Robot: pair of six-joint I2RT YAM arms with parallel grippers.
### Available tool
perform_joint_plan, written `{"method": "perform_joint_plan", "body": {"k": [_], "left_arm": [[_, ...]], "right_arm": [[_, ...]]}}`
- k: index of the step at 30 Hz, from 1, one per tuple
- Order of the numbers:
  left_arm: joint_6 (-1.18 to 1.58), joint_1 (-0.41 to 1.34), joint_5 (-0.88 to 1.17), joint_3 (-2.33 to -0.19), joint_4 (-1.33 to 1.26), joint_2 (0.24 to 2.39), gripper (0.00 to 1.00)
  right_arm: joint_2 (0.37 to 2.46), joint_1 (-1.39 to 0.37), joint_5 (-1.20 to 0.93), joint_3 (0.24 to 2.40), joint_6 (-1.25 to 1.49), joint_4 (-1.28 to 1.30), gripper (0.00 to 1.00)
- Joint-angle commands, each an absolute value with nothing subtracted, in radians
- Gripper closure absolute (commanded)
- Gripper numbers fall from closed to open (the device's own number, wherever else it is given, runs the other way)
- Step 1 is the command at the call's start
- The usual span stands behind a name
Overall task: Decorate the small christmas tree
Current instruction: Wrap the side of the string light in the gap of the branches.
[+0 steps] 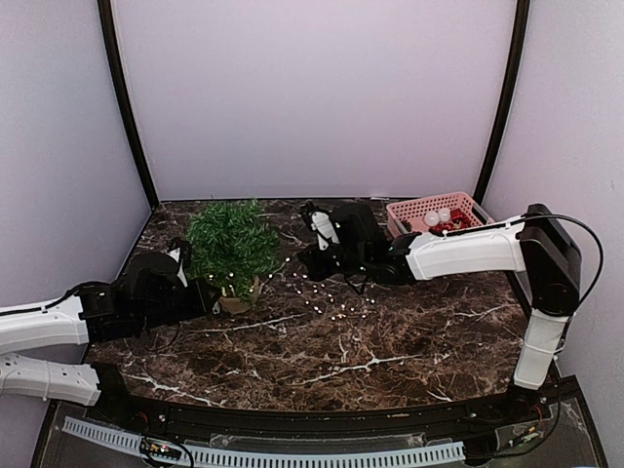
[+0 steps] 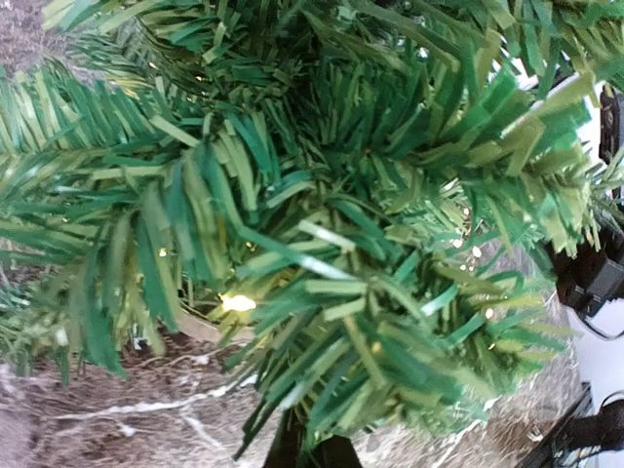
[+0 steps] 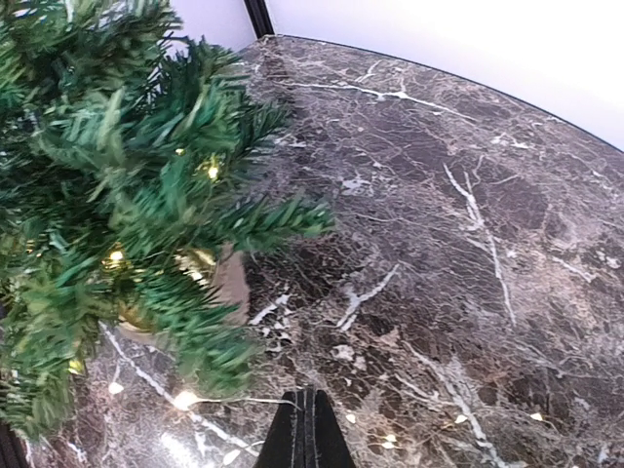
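Observation:
The small christmas tree (image 1: 232, 242) stands at the back left of the marble table on a tan wrapped base (image 3: 230, 283), with tiny lit bulbs among its needles. My left gripper (image 1: 212, 293) is raised at the tree's near-left side. In the left wrist view it (image 2: 312, 451) is shut on a lower branch, with green needles squeezed between the dark fingers (image 2: 287, 444). My right gripper (image 1: 305, 265) sits just right of the tree, and it (image 3: 309, 395) is shut on the thin wire of a light string (image 3: 185, 398) that trails over the table (image 1: 331, 297).
A pink plastic basket (image 1: 409, 208) holding red and white ornaments (image 1: 447, 222) stands at the back right, behind the right arm. Dark frame posts rise at both back corners. The light string's bulbs lie scattered on the marble between tree and right arm.

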State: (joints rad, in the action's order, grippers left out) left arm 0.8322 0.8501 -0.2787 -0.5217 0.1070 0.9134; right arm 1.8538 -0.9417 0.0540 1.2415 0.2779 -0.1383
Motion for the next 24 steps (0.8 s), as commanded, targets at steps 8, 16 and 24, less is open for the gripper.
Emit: {"method": "perform_joint_plan", "body": {"k": [8,16,24], "left_arm": [[0.559,0.799,-0.165,-0.506,0.275,0.742,1.00],[0.479,0.795,-0.120,-0.480,0.309,0.695,1.00],[0.474,0.795,-0.094,-0.424,0.276,0.675,1.00]], "right_arm": [[1.876,-0.948,0.062,1.349,0.209,-0.074,1.00],[1.930,-0.958,0.005,1.425,0.162,-0.033,1.00],[1.940,-0.968,-0.026,1.409,0.172,-0.031,1.00]]}}
